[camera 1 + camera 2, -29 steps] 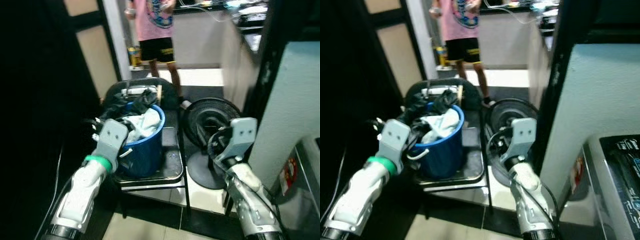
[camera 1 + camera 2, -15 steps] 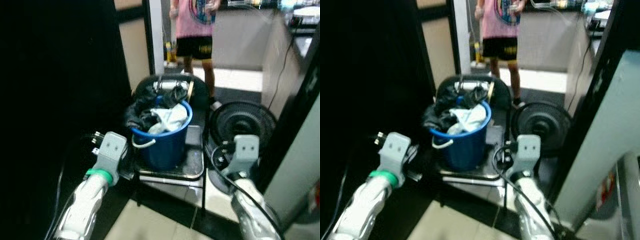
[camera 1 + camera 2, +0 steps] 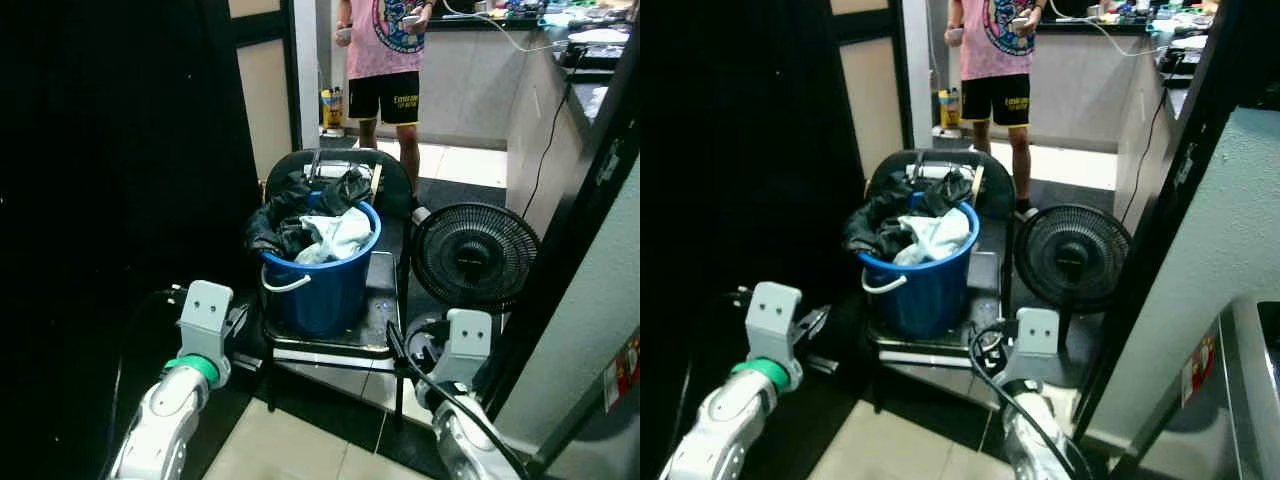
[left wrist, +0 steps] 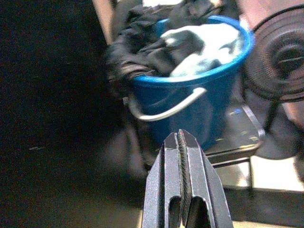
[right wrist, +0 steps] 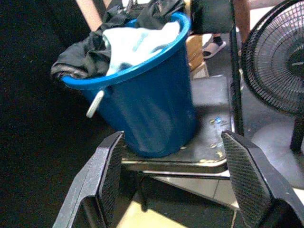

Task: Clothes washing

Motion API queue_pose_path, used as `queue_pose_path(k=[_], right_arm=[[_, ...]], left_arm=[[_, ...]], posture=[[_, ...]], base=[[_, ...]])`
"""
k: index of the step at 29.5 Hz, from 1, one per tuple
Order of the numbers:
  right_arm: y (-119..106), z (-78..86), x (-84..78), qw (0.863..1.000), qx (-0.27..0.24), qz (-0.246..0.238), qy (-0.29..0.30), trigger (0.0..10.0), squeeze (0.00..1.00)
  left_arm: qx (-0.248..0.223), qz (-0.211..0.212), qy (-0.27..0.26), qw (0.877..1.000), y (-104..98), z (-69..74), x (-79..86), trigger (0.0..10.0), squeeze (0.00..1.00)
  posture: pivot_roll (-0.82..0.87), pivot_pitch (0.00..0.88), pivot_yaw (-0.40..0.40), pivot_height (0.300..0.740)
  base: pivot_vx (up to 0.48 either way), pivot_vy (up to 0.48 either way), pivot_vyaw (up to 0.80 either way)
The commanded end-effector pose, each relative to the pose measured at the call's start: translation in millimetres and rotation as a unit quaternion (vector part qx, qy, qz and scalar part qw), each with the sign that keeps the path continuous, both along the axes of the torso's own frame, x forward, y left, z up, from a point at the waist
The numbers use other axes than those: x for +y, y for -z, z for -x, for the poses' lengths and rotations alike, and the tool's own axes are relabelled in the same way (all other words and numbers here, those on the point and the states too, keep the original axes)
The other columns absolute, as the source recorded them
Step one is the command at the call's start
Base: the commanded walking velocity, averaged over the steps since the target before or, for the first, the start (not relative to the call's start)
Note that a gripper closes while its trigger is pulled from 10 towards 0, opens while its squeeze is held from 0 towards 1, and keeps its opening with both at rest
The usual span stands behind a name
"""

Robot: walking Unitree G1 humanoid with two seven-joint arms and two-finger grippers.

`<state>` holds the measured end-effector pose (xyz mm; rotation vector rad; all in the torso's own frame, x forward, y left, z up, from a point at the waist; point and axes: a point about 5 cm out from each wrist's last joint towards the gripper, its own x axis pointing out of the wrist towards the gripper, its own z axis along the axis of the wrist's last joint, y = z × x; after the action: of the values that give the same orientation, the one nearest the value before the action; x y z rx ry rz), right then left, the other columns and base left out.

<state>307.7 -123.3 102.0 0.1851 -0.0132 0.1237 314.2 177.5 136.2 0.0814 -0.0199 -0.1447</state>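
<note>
Blue bucket (image 3: 322,270) sits mid-frame; we should centre our wide-open right gripper (image 5: 173,178) and pinched-shut left gripper (image 4: 182,156) on its rim.

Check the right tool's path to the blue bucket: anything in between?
Nothing visible does. In the right wrist view, the open right tool looks straight at the blue plastic bucket of clothes on the metal-framed chair seat. The black floor fan stands off to the side, outside that line.
</note>
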Motion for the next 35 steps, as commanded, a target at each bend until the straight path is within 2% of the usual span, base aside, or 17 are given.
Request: queue_pose_path(k=[1,7,14,16,19,20,24,25,30,35], right_arm=[[2.9,1.4,3.9,1.000,0.001,0.009,-0.004,10.0,0.00],[-1.4,-1.3,4.7,1.000,-0.001,0.006,-0.013,10.0,0.00],[-0.8,-4.5,0.1,1.000,-0.003,0.017,-0.014,10.0,0.00],[-6.6,-6.9,-1.5,0.999,-0.016,0.041,-0.030,10.0,0.00],[-8.2,-7.8,-2.0,0.998,-0.019,0.048,-0.035,10.0,0.00],[-10.7,-12.1,-7.3,0.997,-0.020,0.062,-0.043,10.0,0.00],[-11.6,-13.6,-9.4,0.997,-0.019,0.066,-0.046,10.0,0.00],[-12.3,-15.6,-12.2,0.996,-0.017,0.073,-0.049,10.0,0.00],[-14.9,-17.6,-15.9,0.995,-0.018,0.078,-0.051,10.0,0.00],[-18.9,-18.3,-15.9,0.996,-0.026,0.076,-0.045,10.0,0.00]], left_arm=[[0.006,0.006,-0.008,1.000,3.8,3.5,5.6,10.0,0.00],[-0.013,0.027,-0.023,0.999,0.4,6.4,6.6,10.0,0.00],[-0.020,0.010,-0.007,1.000,-0.6,7.8,-0.5,10.0,0.00],[-0.020,0.009,-0.018,1.000,4.0,9.0,-3.1,10.0,0.00],[-0.021,0.010,-0.022,1.000,4.9,9.3,-4.1,10.0,0.00],[-0.025,0.018,-0.031,0.999,5.9,9.6,-9.3,10.0,0.00],[-0.027,0.022,-0.034,0.999,6.2,9.8,-11.1,10.0,0.00],[-0.027,0.024,-0.036,0.999,7.9,10.7,-13.9,10.0,0.00],[-0.026,0.031,-0.040,0.998,10.1,12.3,-17.7,10.0,0.00],[-0.033,0.055,-0.043,0.997,6.7,11.1,-16.8,10.0,0.00]], posture=[[0.06,0.006,0.195,0.740],[0.06,0.017,0.174,0.740],[0.05,0.015,0.139,0.740],[0.03,0.014,0.077,0.740],[0.03,0.014,0.077,0.740],[0.02,0.017,0.019,0.740],[0.02,0.017,0.019,0.740],[0.01,0.016,-0.008,0.740],[0.00,0.016,-0.015,0.740],[0.00,0.019,0.010,0.740]], base=[[0.000,0.000,0.00],[0.042,0.000,0.00],[0.109,0.000,0.00],[0.000,0.000,0.00],[0.000,0.000,0.00],[0.000,0.000,0.00],[0.000,0.000,0.00],[0.000,0.000,0.00],[0.000,0.000,0.00],[0.062,0.000,0.00]])
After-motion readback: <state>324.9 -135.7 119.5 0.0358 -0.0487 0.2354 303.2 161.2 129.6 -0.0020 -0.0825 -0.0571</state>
